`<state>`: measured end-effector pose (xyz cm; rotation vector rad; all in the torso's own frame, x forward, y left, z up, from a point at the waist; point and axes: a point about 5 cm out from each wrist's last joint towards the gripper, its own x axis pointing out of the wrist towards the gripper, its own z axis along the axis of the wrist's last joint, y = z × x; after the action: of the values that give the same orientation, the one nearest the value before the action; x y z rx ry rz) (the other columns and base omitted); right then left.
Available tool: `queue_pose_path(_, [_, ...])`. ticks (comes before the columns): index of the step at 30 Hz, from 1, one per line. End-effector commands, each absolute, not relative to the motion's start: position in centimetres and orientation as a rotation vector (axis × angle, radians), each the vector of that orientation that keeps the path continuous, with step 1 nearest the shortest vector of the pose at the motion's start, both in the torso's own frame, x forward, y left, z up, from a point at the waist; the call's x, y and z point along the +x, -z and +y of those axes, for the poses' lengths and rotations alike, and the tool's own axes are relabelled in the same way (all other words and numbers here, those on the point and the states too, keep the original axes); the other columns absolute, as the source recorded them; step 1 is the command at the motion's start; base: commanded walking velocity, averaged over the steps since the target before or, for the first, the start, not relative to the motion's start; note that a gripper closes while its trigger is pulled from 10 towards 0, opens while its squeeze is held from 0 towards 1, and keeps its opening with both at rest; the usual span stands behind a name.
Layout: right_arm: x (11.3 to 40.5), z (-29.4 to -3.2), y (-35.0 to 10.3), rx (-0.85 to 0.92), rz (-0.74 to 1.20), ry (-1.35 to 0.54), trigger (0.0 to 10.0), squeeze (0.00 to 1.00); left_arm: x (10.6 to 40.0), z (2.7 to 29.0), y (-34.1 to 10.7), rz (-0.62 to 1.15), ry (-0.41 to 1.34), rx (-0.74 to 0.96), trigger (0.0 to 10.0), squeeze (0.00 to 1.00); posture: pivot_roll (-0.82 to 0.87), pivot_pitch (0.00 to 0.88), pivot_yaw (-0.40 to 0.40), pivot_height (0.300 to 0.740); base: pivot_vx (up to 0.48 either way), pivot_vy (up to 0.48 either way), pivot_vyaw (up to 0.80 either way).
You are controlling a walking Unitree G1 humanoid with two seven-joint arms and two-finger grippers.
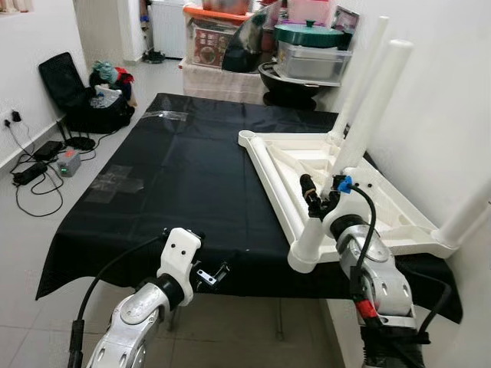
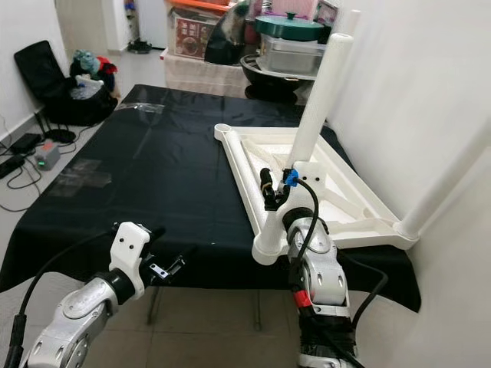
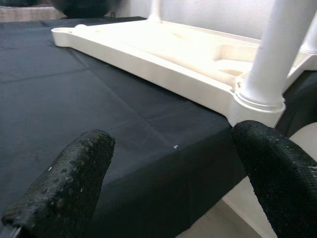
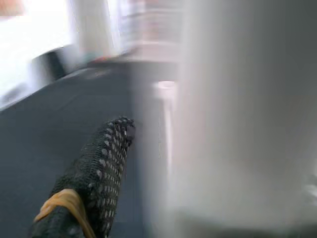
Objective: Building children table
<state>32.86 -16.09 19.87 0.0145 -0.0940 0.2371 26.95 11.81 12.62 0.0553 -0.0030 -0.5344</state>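
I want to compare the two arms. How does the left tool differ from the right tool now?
The left tool hangs open at the black cloth's front edge, holding nothing; the right tool is at the near white leg of the upturned table. The left is low, the right raised. Both have black fingers.

Open black cloth (image 1: 184,176) lies leftward; upturned white table (image 1: 307,165), legs (image 1: 374,107) and wall (image 1: 445,92) crowd the right.

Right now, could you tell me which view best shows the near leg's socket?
The left wrist view: the near leg stands in its corner socket, sharp and unobstructed. In both eye views the right gripper partly covers it; the right wrist view is blurred.
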Motion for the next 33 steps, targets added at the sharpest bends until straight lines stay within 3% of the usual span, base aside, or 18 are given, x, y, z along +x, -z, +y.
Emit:
queue_pose_path(1, [32.8, -15.5, -19.9, 0.025, -0.112, -0.296, 10.0, 0.00, 27.0, 11.7, -12.4, 0.005, 0.542, 0.063, 10.0, 0.00, 0.09, 0.000, -0.118, 0.740, 0.000, 0.000, 0.00])
queue_pose_path(5, [32.8, -15.5, -19.9, 0.025, -0.112, -0.296, 10.0, 0.00, 27.0, 11.7, -12.4, 0.005, 0.542, 0.063, 10.0, 0.00, 0.09, 0.000, -0.118, 0.740, 0.000, 0.000, 0.00])
queue_pose_path(6, [33.1, -14.9, -20.5, -0.042, -0.130, -0.458, 10.0, 0.00, 27.0, 11.8, -12.5, 0.001, 0.537, 0.065, 10.0, 0.00, 0.10, 0.000, -0.126, 0.740, 0.000, 0.000, 0.00])
queue_pose_path(10, [33.1, -14.9, -20.5, -0.042, -0.130, -0.458, 10.0, 0.00, 27.0, 11.8, -12.5, 0.001, 0.537, 0.065, 10.0, 0.00, 0.10, 0.000, -0.126, 0.740, 0.000, 0.000, 0.00])
queue_pose_path(12, [33.8, -14.5, -21.2, -0.120, -0.139, -0.604, 10.0, 0.00, 27.1, 12.0, -12.6, -0.002, 0.533, 0.072, 10.0, 0.00, 0.12, 0.000, -0.125, 0.740, 0.000, 0.000, 0.00])
queue_pose_path(28, [34.4, -15.5, -21.6, -0.131, -0.156, -0.754, 10.0, 0.00, 27.1, 11.8, -12.6, -0.002, 0.541, 0.070, 10.0, 0.00, 0.12, 0.000, -0.130, 0.740, 0.000, 0.000, 0.00])
queue_pose_path(29, [34.6, -15.6, -21.6, -0.126, -0.158, -0.758, 5.3, 0.00, 27.1, 11.8, -12.5, -0.002, 0.540, 0.071, 10.0, 0.00, 0.12, 0.000, -0.130, 0.740, 0.000, 0.000, 0.00])
queue_pose_path(32, [34.8, -15.6, -21.7, -0.122, -0.162, -0.760, 5.3, 0.00, 27.1, 11.8, -12.5, -0.001, 0.539, 0.071, 10.0, 0.00, 0.12, 0.000, -0.130, 0.740, 0.000, 0.000, 0.00])
queue_pose_path(33, [34.9, -15.7, -21.8, -0.111, -0.171, -0.755, 0.0, 0.00, 27.1, 11.8, -12.5, -0.002, 0.539, 0.071, 10.0, 0.00, 0.12, 0.000, -0.130, 0.740, 0.000, 0.000, 0.00])
